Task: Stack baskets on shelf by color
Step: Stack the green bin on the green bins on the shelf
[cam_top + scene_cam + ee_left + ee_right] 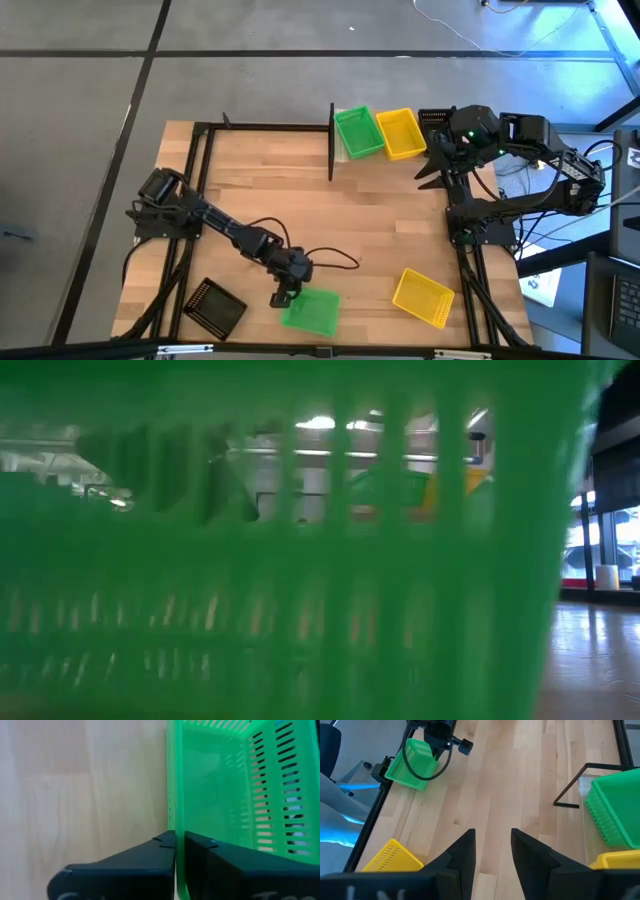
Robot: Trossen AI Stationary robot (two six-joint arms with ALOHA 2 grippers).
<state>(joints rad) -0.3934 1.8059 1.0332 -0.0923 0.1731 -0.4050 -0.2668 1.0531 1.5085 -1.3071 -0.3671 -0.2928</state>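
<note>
The left claw (pixel 176 842) pinches the green basket's (pixel 220 790) wall over the pale wood (pixel 80 795).

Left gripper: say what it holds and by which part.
The left gripper is shut on the green basket, pinching the top rim of one side wall between its jaws. The right gripper holds nothing.

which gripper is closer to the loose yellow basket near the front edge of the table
Left. The left gripper is shut on the green basket, a short way beside the yellow basket. The right gripper hovers open far back by the shelf.
</note>
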